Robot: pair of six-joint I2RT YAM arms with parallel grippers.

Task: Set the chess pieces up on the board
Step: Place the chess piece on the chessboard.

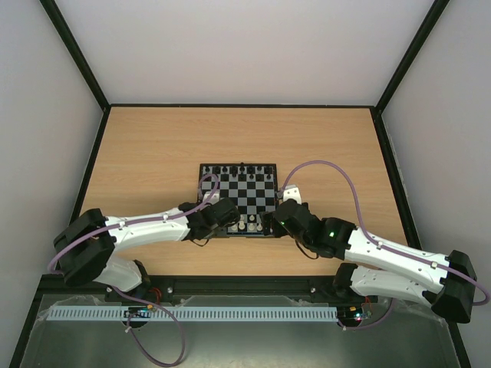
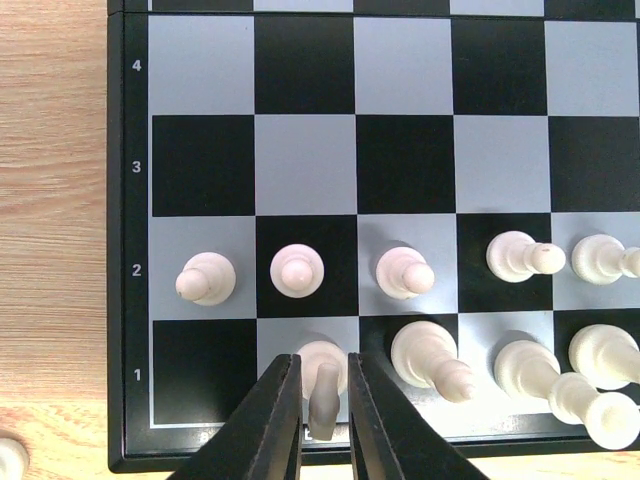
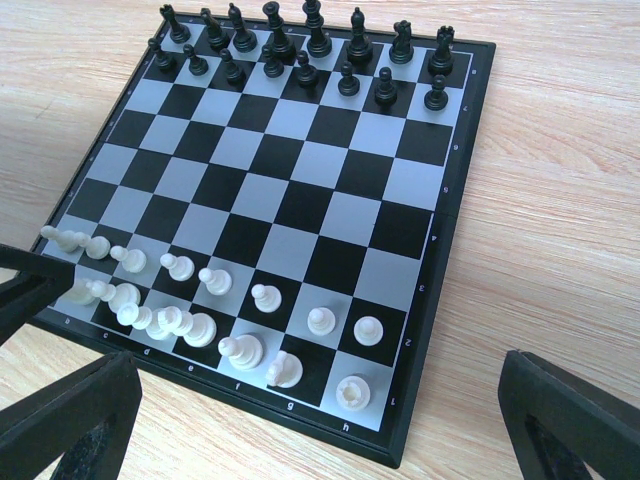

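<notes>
The board (image 1: 239, 196) lies mid-table, its checks also filling the left wrist view (image 2: 400, 160) and the right wrist view (image 3: 300, 200). Black chess pieces (image 3: 300, 50) fill its two far rows. White chess pieces (image 3: 180, 320) stand in the two near rows. My left gripper (image 2: 324, 400) hangs over the near row with its fingers (image 2: 275, 420) on either side of a white knight (image 2: 324, 385). The knight stands on its square, with a thin gap to each finger. My right gripper (image 3: 320, 420) is wide open, with nothing between its fingers, above the board's near right corner.
A loose white piece (image 2: 8, 458) lies on the wooden table just off the board's near left corner. Grey walls with black frame bars enclose the table (image 1: 153, 146). Both arms reach in from the near edge, and purple cables loop over them.
</notes>
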